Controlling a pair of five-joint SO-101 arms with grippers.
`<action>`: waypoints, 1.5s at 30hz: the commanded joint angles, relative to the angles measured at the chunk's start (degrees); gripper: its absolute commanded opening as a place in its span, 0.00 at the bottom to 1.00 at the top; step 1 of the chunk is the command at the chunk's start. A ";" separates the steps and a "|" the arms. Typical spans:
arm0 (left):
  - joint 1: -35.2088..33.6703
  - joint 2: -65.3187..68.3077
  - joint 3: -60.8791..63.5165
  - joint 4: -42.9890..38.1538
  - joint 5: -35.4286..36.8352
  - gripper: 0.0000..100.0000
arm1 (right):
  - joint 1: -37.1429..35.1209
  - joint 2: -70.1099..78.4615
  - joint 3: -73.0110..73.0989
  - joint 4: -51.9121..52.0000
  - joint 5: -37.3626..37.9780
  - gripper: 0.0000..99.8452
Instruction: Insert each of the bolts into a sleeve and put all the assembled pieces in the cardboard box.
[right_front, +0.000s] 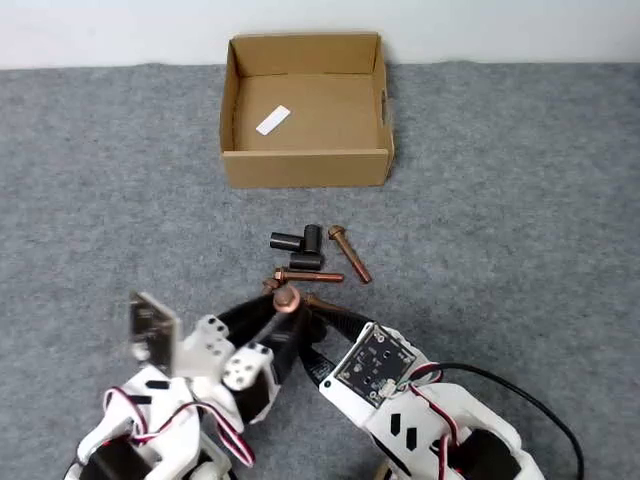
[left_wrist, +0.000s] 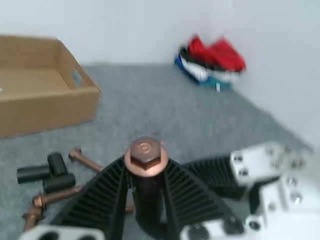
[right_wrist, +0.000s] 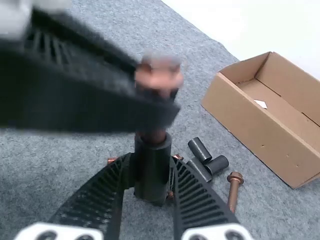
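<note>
Bolt going into a sleeve between the two claws, low in the middle of the high view.

The left claw (left_wrist: 146, 170) is clenched on a copper hex-head bolt (left_wrist: 145, 155) just under its head. The right claw (right_wrist: 151, 161) grips a black sleeve (right_wrist: 150, 172). The bolt's shank enters the sleeve's open end, and a short stretch of shank is bare between head and sleeve. Just above the claws in the high view, three loose sleeves (right_front: 286, 241) lie bunched together on the grey surface (right_front: 520, 200). A second bolt (right_front: 310, 276) lies crosswise right below them and a third bolt (right_front: 350, 253) lies slanted just to their right. The open cardboard box (right_front: 305, 168) sits at upper centre, well apart from the claws, with a white slip (right_front: 273, 120) on its floor.
</note>
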 joint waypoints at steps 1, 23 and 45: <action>1.58 -0.44 -0.40 2.64 -3.34 0.01 | 0.75 -0.75 -2.20 -1.54 0.70 0.01; -6.77 -0.35 -5.85 7.65 -5.01 0.19 | 0.92 -0.57 -1.14 -1.45 0.44 0.01; -39.21 -0.79 9.80 11.25 -24.62 0.00 | 27.38 33.27 -21.71 -5.85 -17.67 0.01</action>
